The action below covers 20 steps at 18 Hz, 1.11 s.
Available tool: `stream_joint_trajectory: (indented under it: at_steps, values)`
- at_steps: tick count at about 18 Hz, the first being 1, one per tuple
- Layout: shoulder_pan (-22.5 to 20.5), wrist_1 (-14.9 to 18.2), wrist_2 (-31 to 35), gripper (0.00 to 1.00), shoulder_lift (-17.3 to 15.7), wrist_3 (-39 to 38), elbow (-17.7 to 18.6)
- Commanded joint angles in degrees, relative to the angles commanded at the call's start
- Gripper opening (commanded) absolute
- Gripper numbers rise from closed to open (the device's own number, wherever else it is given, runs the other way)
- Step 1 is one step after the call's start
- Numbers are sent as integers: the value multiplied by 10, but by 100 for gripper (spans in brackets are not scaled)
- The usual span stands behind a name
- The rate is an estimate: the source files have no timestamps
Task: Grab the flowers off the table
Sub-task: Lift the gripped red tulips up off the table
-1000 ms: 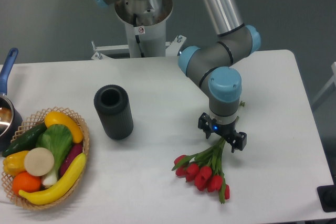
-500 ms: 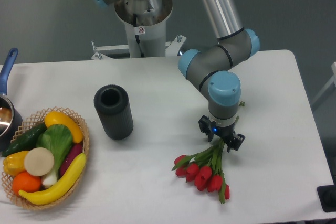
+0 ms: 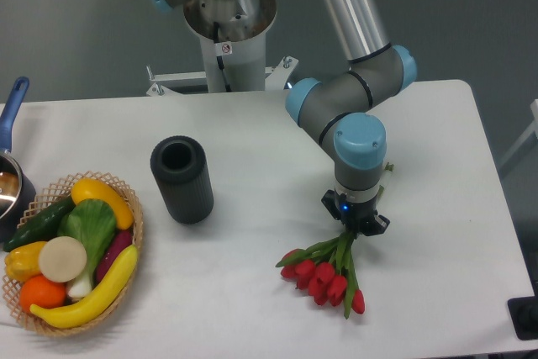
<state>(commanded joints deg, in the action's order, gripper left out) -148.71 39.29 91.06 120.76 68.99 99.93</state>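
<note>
Clamping w/ black two-finger gripper (image 3: 356,222) on green stems of small bunch of red tulip flowers (image 3: 325,275); buds fan out just below fingertips, resting on white matte table (image 3: 252,132).

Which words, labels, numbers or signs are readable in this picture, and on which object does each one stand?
No text can be read.
Small red-and-white sticker on the robot base column: too small and blurred to read.
Flowers, black cylinder, basket: no markings visible.
</note>
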Motion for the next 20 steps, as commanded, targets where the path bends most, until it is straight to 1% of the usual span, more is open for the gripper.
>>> stream_joint_trajectory:
  at_steps: [2, 4, 7, 9, 14, 15, 16, 17, 20]
  values:
    - [-1, 0, 0, 4, -2, 0, -1]
    - [-1, 1, 0, 8, -2, 0, -1]
    - [-3, 4, 0, 9, -4, 3, -7]
    - [-4, 10, -1, 9, -19, 4, -13]
    - [-16, 12, -3, 9, -35, -10, -28]
    - [-18, 16, -2, 10, -38, -10, -32]
    - [-18, 21, -2, 10, -38, -9, -42]
    - [-18, 35, -2, 10, -40, -9, -53]
    - [-18, 88, -1, 10, -40, -4, -84]
